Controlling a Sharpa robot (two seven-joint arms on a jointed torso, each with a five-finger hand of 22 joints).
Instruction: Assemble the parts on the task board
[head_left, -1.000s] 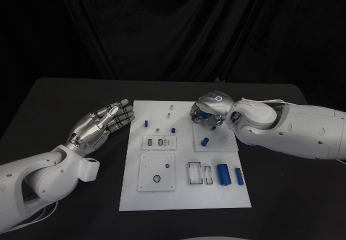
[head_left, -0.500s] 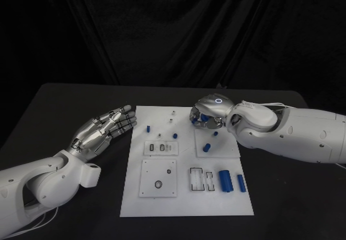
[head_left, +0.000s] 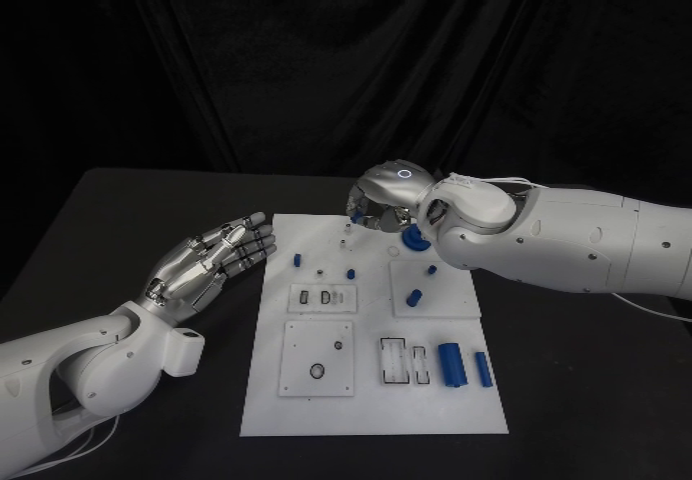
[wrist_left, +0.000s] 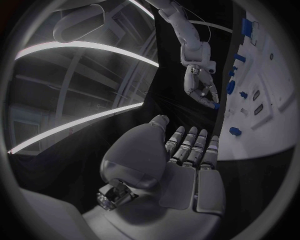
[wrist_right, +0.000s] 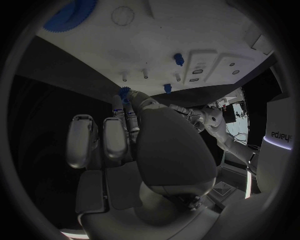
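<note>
My right hand (head_left: 387, 203) hovers over the far edge of the white rectangular task board (head_left: 372, 400), its fingers pinching a small blue toothed part (wrist_right: 125, 92). My left hand (head_left: 205, 262) hangs above the black table (head_left: 87, 230), just beside the board's left edge, fingers straight, slightly apart and holding nothing. Two blue cylinders (head_left: 450, 364) lie near the board's right edge.

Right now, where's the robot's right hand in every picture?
Head view: right hand above the task board's far edge.
Left wrist view: right hand beyond the left hand's fingertips, beside the task board.
Right wrist view: right hand in the middle, pinching a blue part.
Shared landmark: the white task board.
</note>
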